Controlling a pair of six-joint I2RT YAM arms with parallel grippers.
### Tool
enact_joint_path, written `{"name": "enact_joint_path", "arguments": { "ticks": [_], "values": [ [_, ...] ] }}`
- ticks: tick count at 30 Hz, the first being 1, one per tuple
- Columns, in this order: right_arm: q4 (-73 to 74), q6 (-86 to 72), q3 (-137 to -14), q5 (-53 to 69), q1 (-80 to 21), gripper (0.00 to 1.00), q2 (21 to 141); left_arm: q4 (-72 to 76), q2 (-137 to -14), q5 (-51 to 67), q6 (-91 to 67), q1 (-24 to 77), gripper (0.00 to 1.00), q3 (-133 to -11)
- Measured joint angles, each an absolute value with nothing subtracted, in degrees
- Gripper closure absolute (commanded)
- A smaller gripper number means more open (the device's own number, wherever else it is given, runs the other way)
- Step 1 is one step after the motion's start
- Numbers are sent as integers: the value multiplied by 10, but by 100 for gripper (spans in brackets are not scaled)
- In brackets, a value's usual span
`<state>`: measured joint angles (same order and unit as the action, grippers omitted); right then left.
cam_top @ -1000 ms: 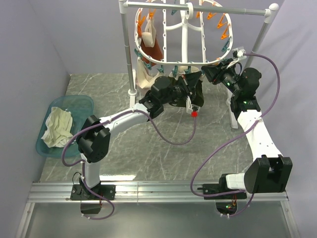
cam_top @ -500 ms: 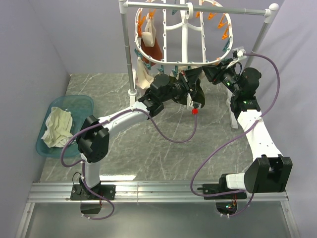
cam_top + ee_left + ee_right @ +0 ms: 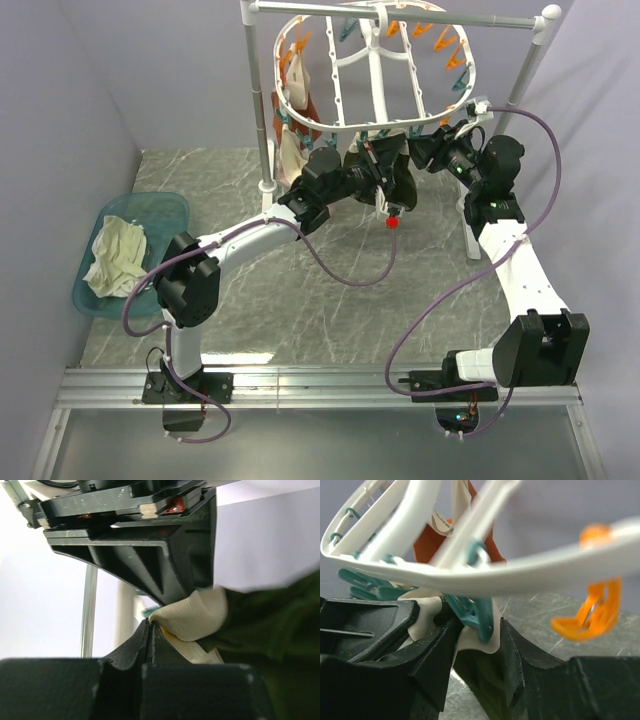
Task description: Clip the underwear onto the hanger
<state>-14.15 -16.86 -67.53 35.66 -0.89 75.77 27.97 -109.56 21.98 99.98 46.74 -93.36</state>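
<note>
The left gripper is pinching the underwear tight by its waistband under the near rim of the hanger; the right gripper is straddling, jaws apart, a teal clothespin seemingly biting the band; only letting go is remaining

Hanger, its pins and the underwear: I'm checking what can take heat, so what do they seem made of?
Hanger: looks like smooth, slightly glossy white moulded plastic, judging by its sheen. Teal pin: likely similar plastic, coloured. Underwear: soft matt dark green fabric, fibre unclear; its beige waistband shows fine ribbing, so probably elastic knit.
</note>
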Motion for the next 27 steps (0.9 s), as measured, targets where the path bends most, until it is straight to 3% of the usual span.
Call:
{"name": "enact_joint_path", "arguments": {
  "ticks": [10, 17, 27],
  "values": [
    [-128, -176, -675, 361, -9, 45, 761, 280, -1100, 220, 1003, 465, 100, -934],
    [-120, -189, -676, 370, -2, 29, 760, 280, -1105, 218, 1009, 463, 100, -934],
    [-101, -219, -686, 420, 25, 20, 706, 293, -1105, 213, 1024, 462, 99, -900]
  ]
}}
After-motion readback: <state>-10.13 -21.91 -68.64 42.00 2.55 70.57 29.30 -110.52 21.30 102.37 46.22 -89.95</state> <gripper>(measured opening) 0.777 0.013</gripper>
